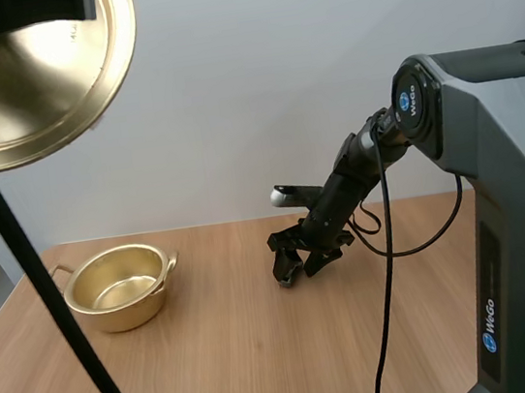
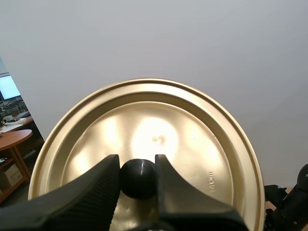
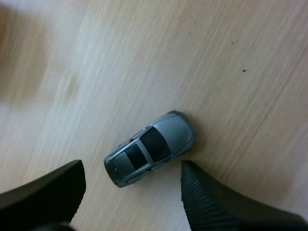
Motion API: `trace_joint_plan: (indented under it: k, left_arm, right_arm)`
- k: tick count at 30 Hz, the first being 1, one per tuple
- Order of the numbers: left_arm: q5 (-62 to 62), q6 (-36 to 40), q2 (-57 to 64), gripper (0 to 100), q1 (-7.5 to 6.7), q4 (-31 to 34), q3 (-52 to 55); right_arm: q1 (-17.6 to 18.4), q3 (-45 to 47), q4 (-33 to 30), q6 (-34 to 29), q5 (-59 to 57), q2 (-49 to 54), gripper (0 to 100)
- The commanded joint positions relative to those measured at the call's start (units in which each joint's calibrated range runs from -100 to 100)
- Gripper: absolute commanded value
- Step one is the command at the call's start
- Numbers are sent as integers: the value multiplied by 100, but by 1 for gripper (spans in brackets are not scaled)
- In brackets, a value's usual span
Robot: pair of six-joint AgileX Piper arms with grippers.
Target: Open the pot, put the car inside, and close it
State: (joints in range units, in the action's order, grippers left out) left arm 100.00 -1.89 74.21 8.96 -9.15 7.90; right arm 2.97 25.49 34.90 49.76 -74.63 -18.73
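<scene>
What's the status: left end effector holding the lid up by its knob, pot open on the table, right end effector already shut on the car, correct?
Not quite: the right end effector is open, with the car lying on the table between its jaws, as the right wrist view shows. The rest holds.
</scene>
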Motion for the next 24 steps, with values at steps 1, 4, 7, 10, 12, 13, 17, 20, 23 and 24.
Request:
trace_joint_plan:
  k: [1, 4, 7, 10, 12, 13, 17, 20, 23, 24]
  left_arm:
    - [0, 6, 2, 0, 1, 3, -4]
    - [0, 6, 2, 0, 1, 3, -4]
    - [0, 6, 2, 0, 1, 3, -4]
    - [0, 6, 2, 0, 1, 3, -4]
    - [0, -5, 2, 0, 1, 3, -4]
    - [0, -5, 2, 0, 1, 3, -4]
    - [0, -5, 2, 0, 1, 3, -4]
    - [0, -5, 2, 0, 1, 3, -4]
    - [0, -5, 2, 0, 1, 3, -4]
    - [0, -5, 2, 0, 1, 3, -4]
  right_arm:
    - [1, 11, 48, 1, -15, -30, 63]
    - [1, 11, 48, 1, -14, -30, 25]
    - [1, 11, 35, -19, -32, -30, 0]
    - [1, 11, 35, -19, -44, -30, 0]
    - [1, 11, 35, -19, -44, -30, 0]
    - [1, 11, 35, -19, -44, -30, 0]
    - [1, 11, 35, -19, -44, -30, 0]
    - [1, 11, 35, -19, -44, -30, 0]
    - [1, 11, 35, -19, -44, -30, 0]
    - [1, 11, 35, -19, -44, -30, 0]
